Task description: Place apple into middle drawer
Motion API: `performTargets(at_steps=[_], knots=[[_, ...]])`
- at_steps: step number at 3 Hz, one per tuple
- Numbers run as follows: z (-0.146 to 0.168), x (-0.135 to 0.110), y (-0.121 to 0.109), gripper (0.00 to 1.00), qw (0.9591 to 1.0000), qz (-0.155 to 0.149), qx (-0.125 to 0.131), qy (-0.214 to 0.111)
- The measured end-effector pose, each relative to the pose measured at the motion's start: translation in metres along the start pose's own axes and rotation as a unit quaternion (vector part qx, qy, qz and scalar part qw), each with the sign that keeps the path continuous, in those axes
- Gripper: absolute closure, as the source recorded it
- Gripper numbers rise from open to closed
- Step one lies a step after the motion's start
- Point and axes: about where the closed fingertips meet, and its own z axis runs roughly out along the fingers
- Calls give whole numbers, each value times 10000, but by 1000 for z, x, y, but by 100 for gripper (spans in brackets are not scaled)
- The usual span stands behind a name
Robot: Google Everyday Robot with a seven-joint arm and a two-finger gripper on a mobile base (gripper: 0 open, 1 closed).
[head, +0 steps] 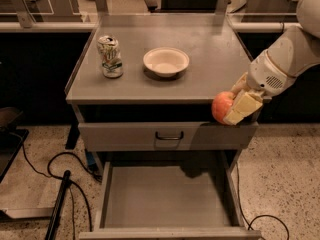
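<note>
My gripper (231,107) is shut on the red-orange apple (221,106) and holds it in the air at the front right corner of the cabinet, just past the top's front edge. The arm comes in from the upper right. The middle drawer (165,199) is pulled out below, a wide shallow grey tray with a bare flat floor. The apple is above and to the right of the drawer's back right corner. Above the open drawer is a shut grey drawer front with a black loop handle (169,135).
On the grey cabinet top (200,74) stand a drink can (110,56) at the left and a white bowl (166,61) in the middle. Black cables (55,169) and a dark pole lie on the speckled floor at the left. A cable loops at the bottom right.
</note>
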Motion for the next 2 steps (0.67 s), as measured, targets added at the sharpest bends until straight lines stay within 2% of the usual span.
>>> performTargets(at_steps=[1,2], knots=[[12,11,15,100,9997,129,-188,-34],[30,31,45,100,9986,479,-241,-21]])
